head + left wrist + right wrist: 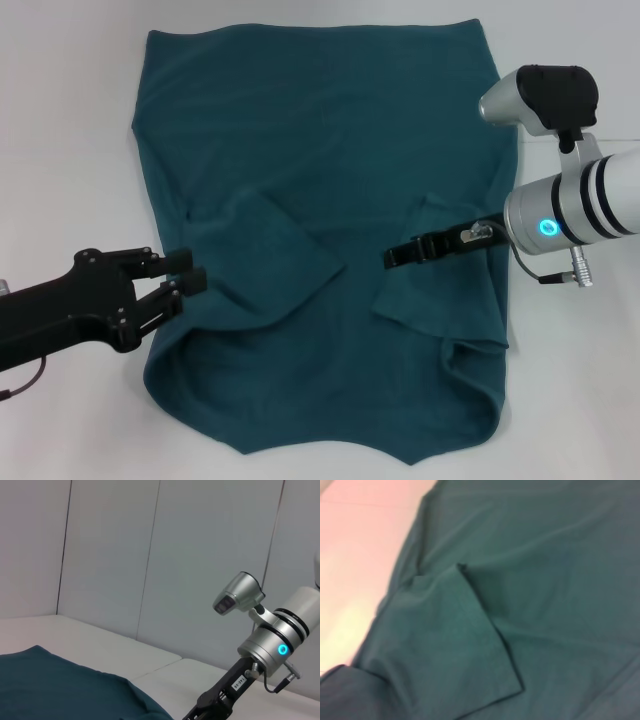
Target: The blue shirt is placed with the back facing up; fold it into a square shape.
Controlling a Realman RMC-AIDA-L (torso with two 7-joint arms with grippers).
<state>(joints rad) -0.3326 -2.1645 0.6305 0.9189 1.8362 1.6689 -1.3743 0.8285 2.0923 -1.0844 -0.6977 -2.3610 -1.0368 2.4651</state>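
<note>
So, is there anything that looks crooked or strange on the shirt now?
Nothing is damaged. The blue shirt lies flat on the white table, both sleeves folded in over the body. The sleeve flaps are uneven and the near hem is rumpled. The left gripper sits at the left edge, the right gripper over the right sleeve.

Black left end effector (185,283), silver cyan-lit right arm (575,210)

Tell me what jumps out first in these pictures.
The blue shirt fills the white table, both sleeves folded in over its body. The black left gripper hovers at its left edge, and the right gripper reaches over the right sleeve.
</note>
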